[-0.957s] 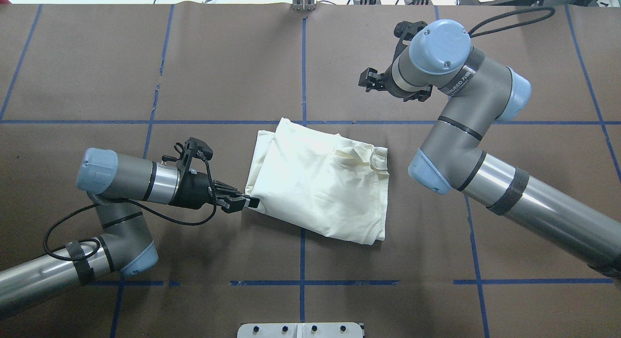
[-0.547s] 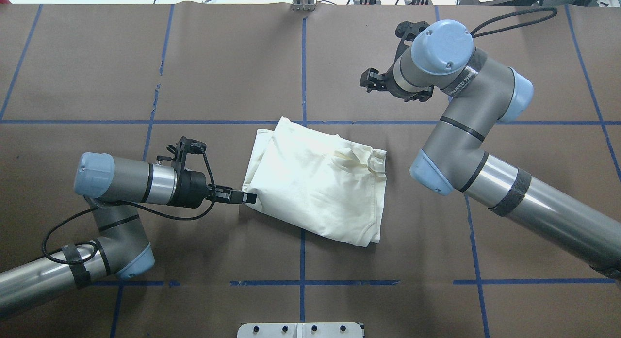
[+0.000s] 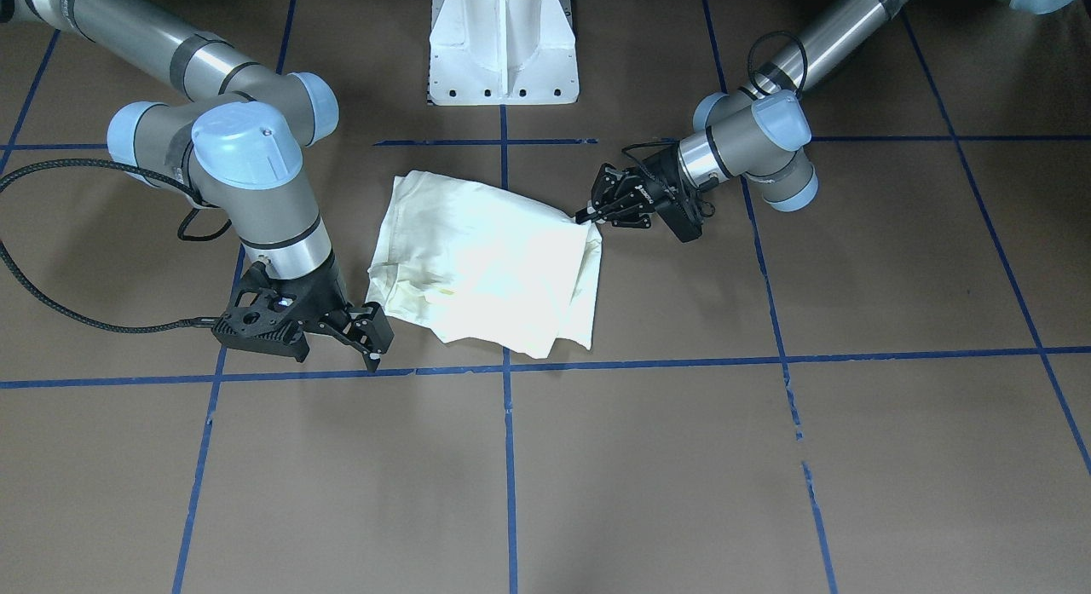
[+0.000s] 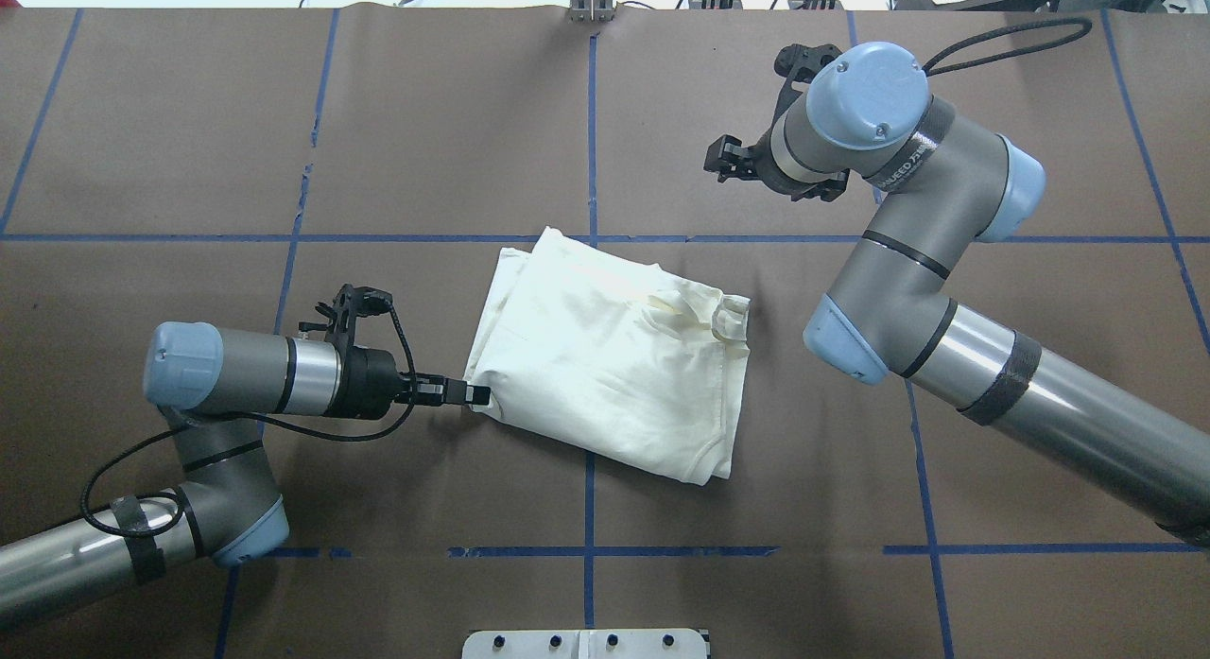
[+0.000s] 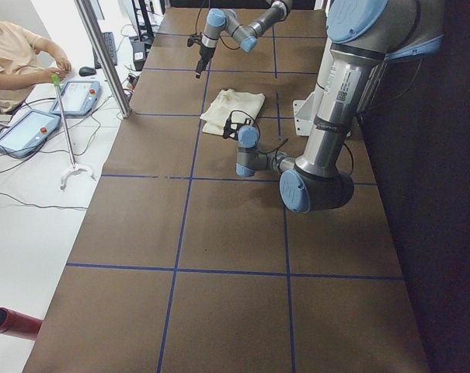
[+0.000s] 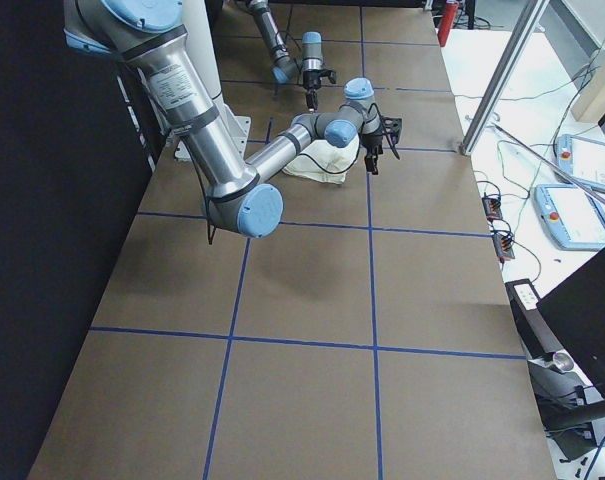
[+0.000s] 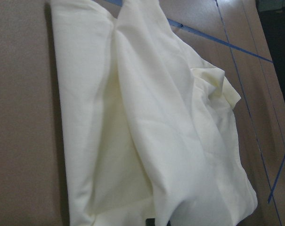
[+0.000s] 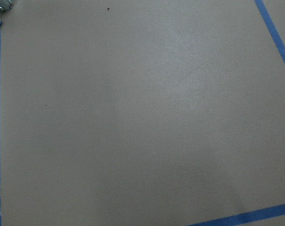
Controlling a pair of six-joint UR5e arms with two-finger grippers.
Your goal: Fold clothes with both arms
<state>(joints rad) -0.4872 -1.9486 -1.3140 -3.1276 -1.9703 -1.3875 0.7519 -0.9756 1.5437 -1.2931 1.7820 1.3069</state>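
Note:
The cream shirt (image 4: 614, 356) lies folded into a rough rectangle at the middle of the table, plain side up, with its collar (image 4: 723, 319) at the right edge. It also shows in the front view (image 3: 477, 262) and fills the left wrist view (image 7: 147, 132). My left gripper (image 4: 473, 393) lies low and tilted, shut on the shirt's near left corner (image 3: 586, 213). My right gripper (image 4: 726, 158) hangs open over bare table beyond the shirt's far right side, holding nothing (image 3: 375, 343). Only brown table, blue tape and a bit of metal show in the right wrist view.
Blue tape lines (image 4: 589, 120) divide the brown table into squares. The white pedestal base (image 3: 503, 44) stands at the robot's side. A person (image 5: 17, 62) sits by tablets beyond the table's far edge, near a metal pole (image 5: 102, 54). A red cylinder (image 5: 13, 322) lies off the table.
My left wrist has rolled and drawn back to the left, dragging the shirt's corner and whole bundle slightly leftward. The right arm has drifted a little to the right.

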